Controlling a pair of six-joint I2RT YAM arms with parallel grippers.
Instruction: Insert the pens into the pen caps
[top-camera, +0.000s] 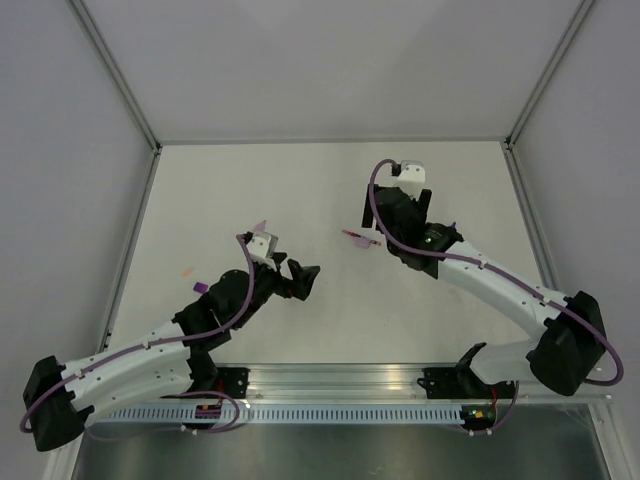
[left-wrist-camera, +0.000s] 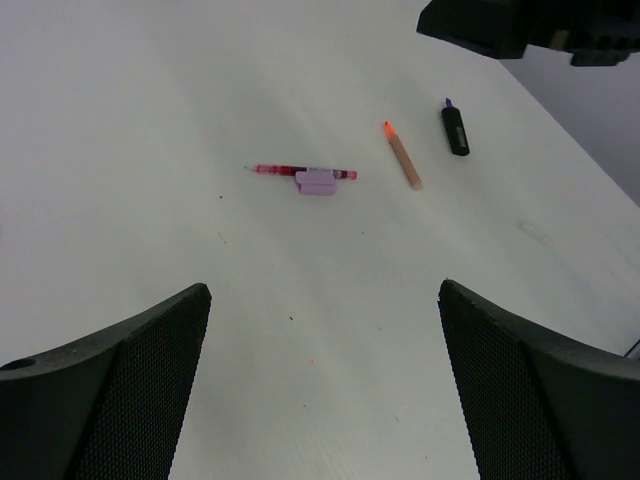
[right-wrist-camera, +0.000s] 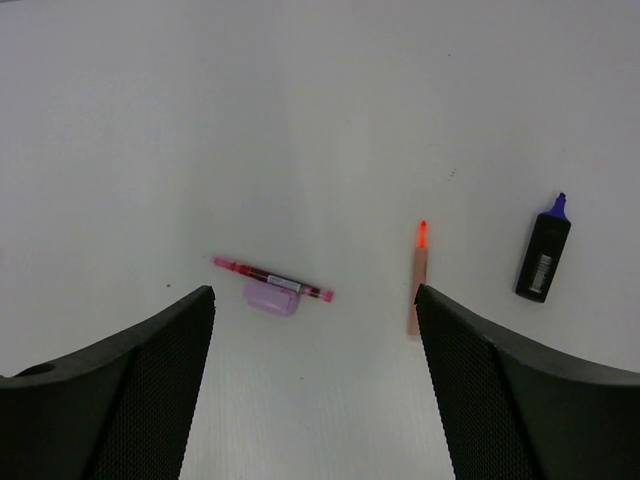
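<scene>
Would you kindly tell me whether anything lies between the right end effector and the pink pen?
Only the pale purple cap, lying against the near side of the pink pen. Nothing else visible sits between it and the open right end effector; the orange pen lies off to the side.

There are three pens on the table (top-camera: 300, 180): one pink pen (left-wrist-camera: 300, 171), one orange pen (left-wrist-camera: 403, 156) and one black pen (left-wrist-camera: 455, 130) with a purple tip. Only one cap can be counted for sure, a pale lilac cap (left-wrist-camera: 317, 182) touching the pink pen. On the left side there are a farther purple piece (top-camera: 262, 222), a nearer purple piece (top-camera: 203, 286) and one orange speck (top-camera: 185, 271), all too small to tell if they are caps. The arms are two: left arm (top-camera: 150, 350) and right arm (top-camera: 500, 285).
</scene>
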